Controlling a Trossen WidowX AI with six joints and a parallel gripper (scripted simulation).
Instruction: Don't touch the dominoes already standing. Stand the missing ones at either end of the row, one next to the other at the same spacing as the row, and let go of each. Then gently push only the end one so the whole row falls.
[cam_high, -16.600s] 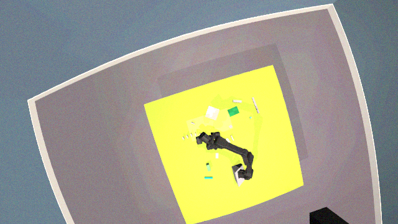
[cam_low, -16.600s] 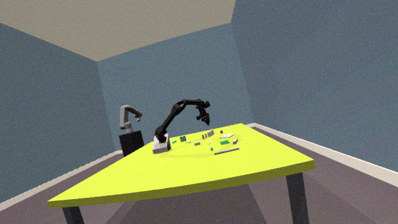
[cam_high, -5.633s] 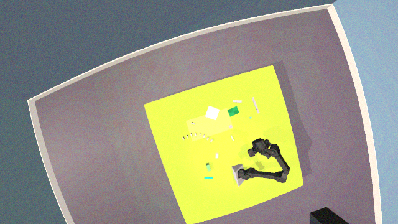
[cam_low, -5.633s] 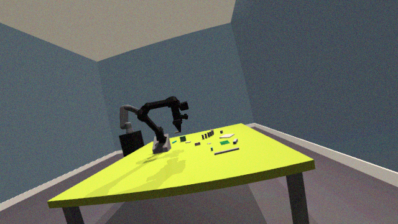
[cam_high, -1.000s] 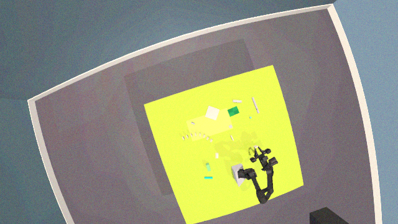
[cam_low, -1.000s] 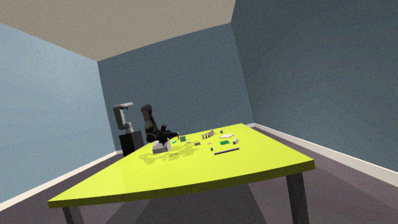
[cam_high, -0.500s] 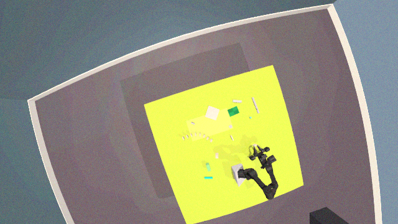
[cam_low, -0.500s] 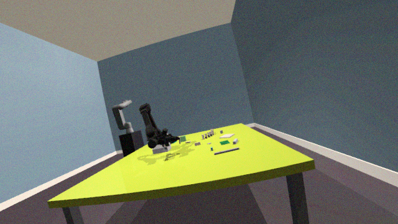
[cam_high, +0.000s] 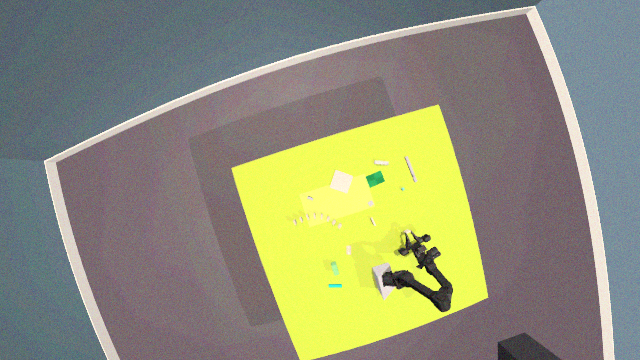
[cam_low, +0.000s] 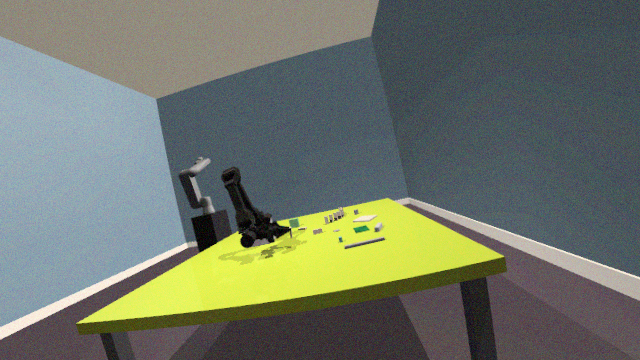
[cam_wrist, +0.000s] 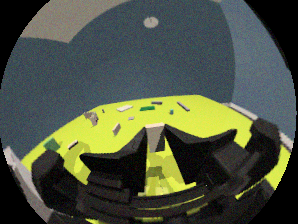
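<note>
Lower right of the top view: black arm (cam_high: 434, 287) bent over the yellow-green table (cam_high: 450, 165), gripper (cam_high: 408, 234) clamped narrow on a pale domino (cam_high: 407, 232), the piece also visible between the dark fingers at centre of the wrist view. Left of centre: row of standing dominoes (cam_high: 318, 218) on a paler rectangular patch (cam_high: 345, 202), well apart from the gripper. Two loose dominoes lying flat between row and arm, one at (cam_high: 372, 221), another at (cam_high: 348, 249). Upper part of the table: white tile (cam_high: 341, 181), green tile (cam_high: 375, 179), long white bar (cam_high: 410, 168). Lower left: mint block (cam_high: 334, 268) and cyan strip (cam_high: 335, 286). No readable writing or labels anywhere; too small to tell.
</note>
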